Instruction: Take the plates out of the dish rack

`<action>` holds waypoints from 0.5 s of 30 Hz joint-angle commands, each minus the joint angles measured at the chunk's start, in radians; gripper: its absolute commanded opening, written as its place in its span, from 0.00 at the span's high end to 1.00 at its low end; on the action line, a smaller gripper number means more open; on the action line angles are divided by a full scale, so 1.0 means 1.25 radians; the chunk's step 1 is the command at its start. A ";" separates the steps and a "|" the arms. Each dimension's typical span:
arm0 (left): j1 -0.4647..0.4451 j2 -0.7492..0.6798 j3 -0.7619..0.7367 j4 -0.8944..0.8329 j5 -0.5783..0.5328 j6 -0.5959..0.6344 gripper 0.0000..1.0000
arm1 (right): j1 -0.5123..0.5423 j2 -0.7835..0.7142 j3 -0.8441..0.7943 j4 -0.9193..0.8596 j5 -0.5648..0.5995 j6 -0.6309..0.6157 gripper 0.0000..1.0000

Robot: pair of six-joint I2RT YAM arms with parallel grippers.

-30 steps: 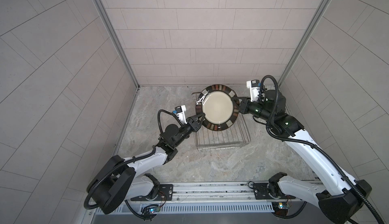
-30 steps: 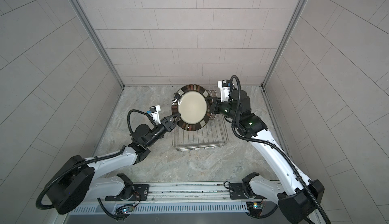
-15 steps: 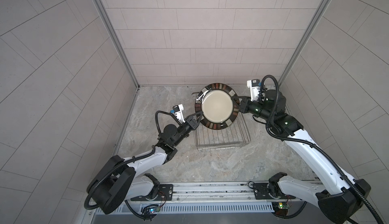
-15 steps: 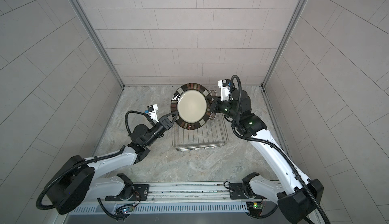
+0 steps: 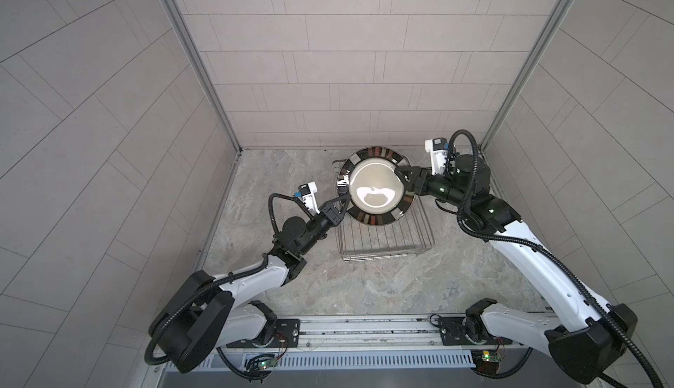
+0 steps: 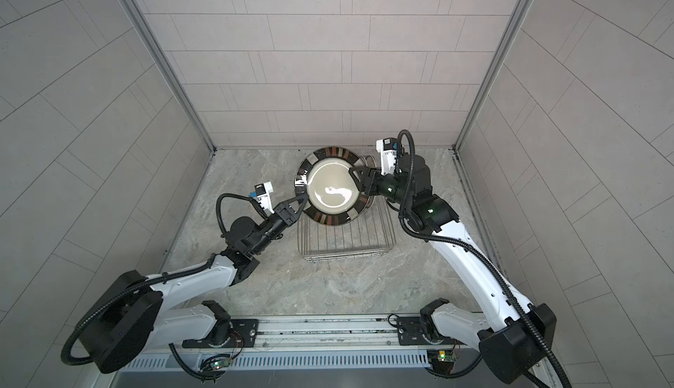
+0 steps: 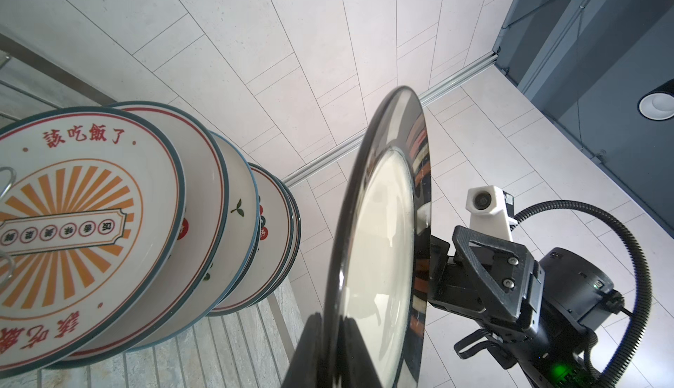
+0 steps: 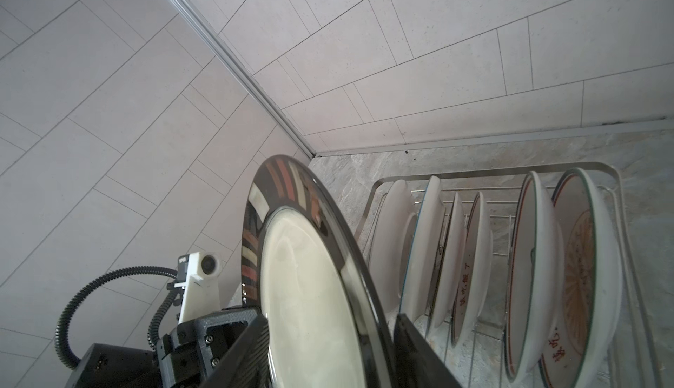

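In both top views, a brown-rimmed plate [image 5: 375,195] with a beige centre hangs in the air, its face tilted up. It is above the far end of a silver wire dish rack [image 5: 386,247], which stands on a grey marbled bench [image 5: 284,185]. The left gripper [image 5: 343,204] meets the plate's lower left rim, and the right gripper [image 5: 401,180] sits at its right rim. In a top view, the plate [image 6: 330,193] hides the far half of the rack [image 6: 346,247].

The left wrist view shows the plate [image 7: 379,258] nearly edge-on and upright. One dark finger [image 7: 310,353] of the left gripper lies against the back of the rim. The gripper looks clamped on the plate, though its second finger is hard to make out. Well to one side, a row of white plates [image 7: 73,222] stands on edge in the rack. The nearest has an orange sunburst and red characters. The right gripper [image 7: 437,273] reaches in at the plate's opposite rim.

In the right wrist view, the right gripper [image 8: 328,360] has its jaws apart, wider than the rim. Its fingers [image 8: 423,353] stand one on each side of the plate [image 8: 310,295], and they do not pinch it. Beyond, about six white plates [image 8: 529,258] stand in the slots of the rack [image 8: 474,172].
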 commanded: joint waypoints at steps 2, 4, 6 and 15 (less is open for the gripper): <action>0.017 -0.015 -0.009 0.051 -0.001 -0.017 1.00 | 0.008 0.002 0.022 0.054 -0.036 -0.003 0.32; 0.025 -0.012 -0.012 0.061 0.008 -0.034 1.00 | 0.008 0.009 0.019 0.047 -0.039 -0.004 0.28; 0.033 -0.010 -0.013 0.070 0.017 -0.048 1.00 | 0.008 0.015 0.013 0.045 -0.038 -0.006 0.27; 0.066 0.004 -0.024 0.088 0.028 -0.091 1.00 | 0.008 0.041 0.013 0.005 -0.012 -0.033 0.10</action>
